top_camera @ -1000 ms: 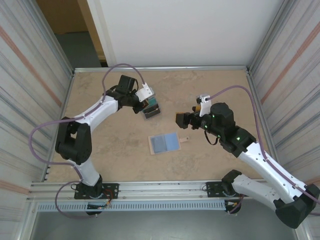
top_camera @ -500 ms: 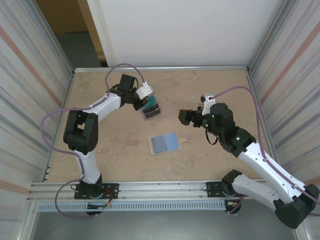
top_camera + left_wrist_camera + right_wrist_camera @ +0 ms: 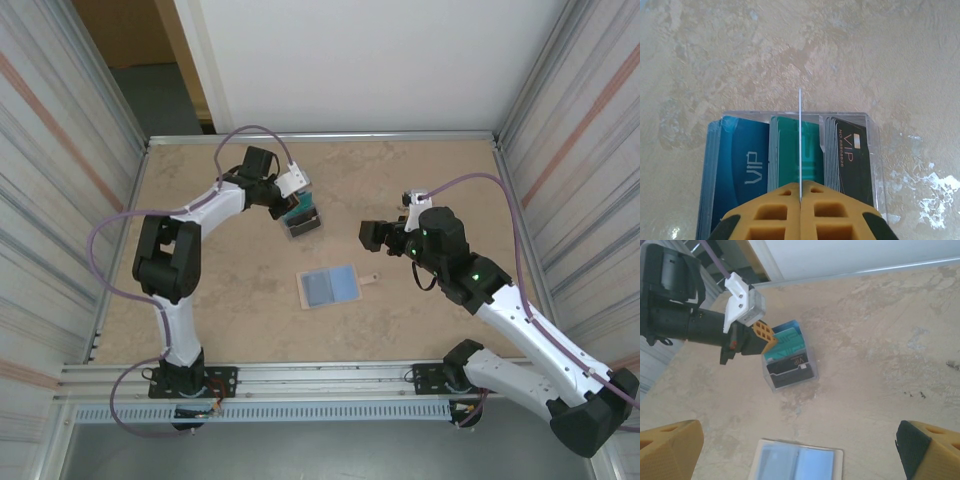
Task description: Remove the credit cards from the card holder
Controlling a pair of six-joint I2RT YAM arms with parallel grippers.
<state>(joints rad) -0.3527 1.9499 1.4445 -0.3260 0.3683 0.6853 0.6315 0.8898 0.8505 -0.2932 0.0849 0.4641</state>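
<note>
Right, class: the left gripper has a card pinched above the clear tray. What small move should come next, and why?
Probably lower the left gripper slightly, bringing its card down towards the teal stack. Its jaws are shut on the thin card, seen edge-on, directly over that stack in the clear tray. The card holder lies open on the table.

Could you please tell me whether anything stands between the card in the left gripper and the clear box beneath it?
Nothing visible does. The left gripper holds the card edge-on right over the teal stack in the clear box, with no other object between them.
</note>
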